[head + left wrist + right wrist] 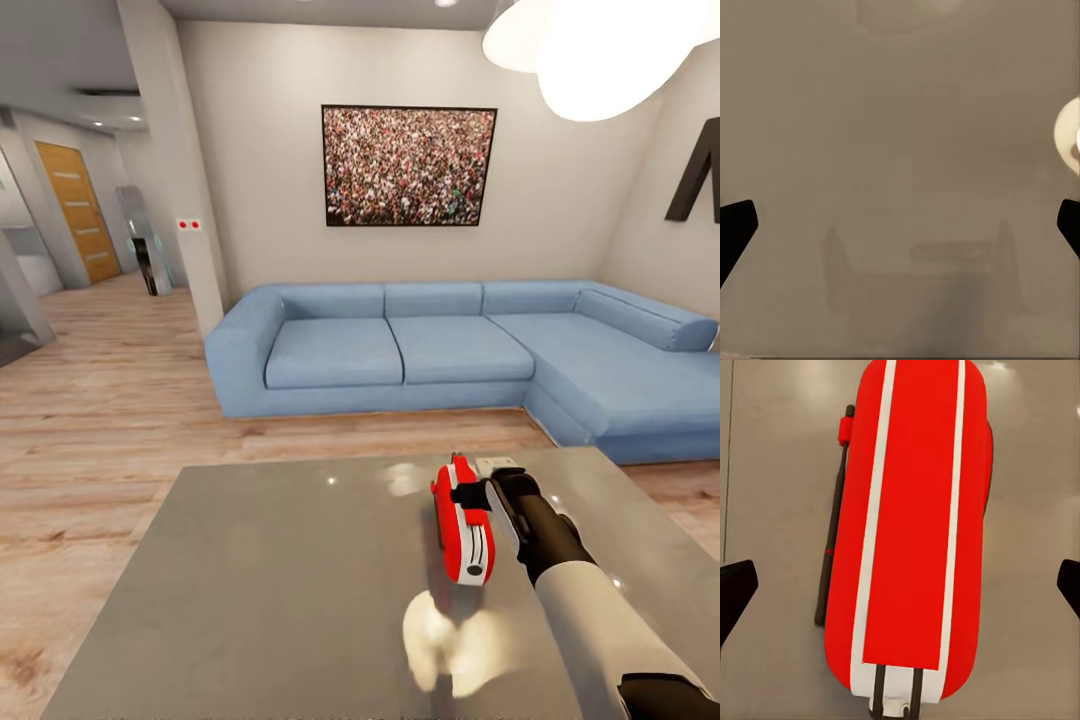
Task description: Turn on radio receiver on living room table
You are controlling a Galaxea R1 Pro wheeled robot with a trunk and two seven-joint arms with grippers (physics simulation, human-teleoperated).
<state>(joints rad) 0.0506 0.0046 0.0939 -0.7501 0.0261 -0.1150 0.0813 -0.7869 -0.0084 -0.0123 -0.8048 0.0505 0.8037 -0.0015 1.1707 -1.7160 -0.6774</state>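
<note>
The red radio receiver [462, 527] with its white-silver band lies on the glossy grey table [250, 560], right of the middle. In the right wrist view the radio receiver [915, 510] is close, its thin black antenna [834, 517] along one side. My right gripper [480, 489] hovers at the radio's far end, one dark finger crossing its top. The right gripper [900, 589] is open, its fingertips [735, 592] wide apart on either side of the radio and not touching it. My left gripper [900, 225] is open over bare grey table top [900, 112].
A blue L-shaped sofa [450, 350] stands behind the table, under a framed crowd photo [408, 165]. A bright pendant lamp [590, 45] hangs at upper right. A white pillar [185, 180] and a hallway with a wooden door [78, 210] lie to the left. Light wood floor surrounds the table.
</note>
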